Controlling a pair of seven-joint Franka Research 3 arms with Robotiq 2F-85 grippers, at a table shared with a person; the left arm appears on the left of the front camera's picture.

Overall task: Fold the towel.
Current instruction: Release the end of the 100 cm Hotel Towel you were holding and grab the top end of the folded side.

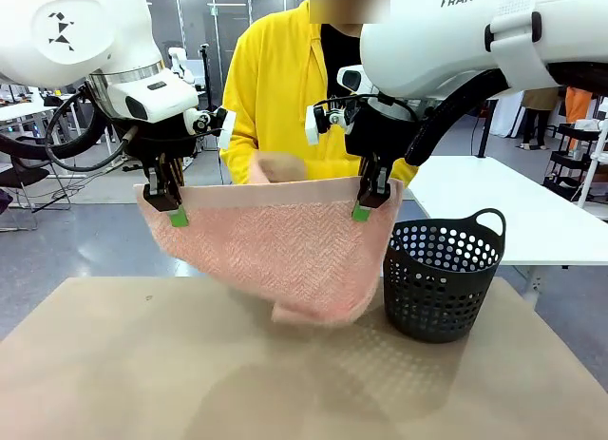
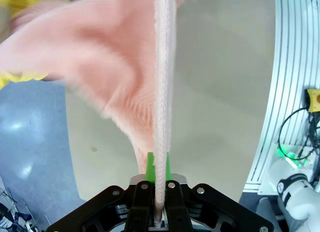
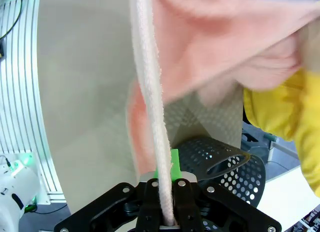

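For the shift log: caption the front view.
Left gripper and right gripper hold the pink towel by its top edge beside a perforated black basket.

Salmon-pink terry towel (image 1: pixel 275 240), herringbone weave, plain hem along the top. Hangs spread wide above the tabletop (image 1: pixel 142 364), pinched at both upper corners, top edge nearly level. Sags to a bunched lower end beside the basket (image 1: pixel 442 288).

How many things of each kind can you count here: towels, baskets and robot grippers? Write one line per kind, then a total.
Towel: 1
Basket: 1
Grippers: 2 (left gripper, right gripper)
Total: 4
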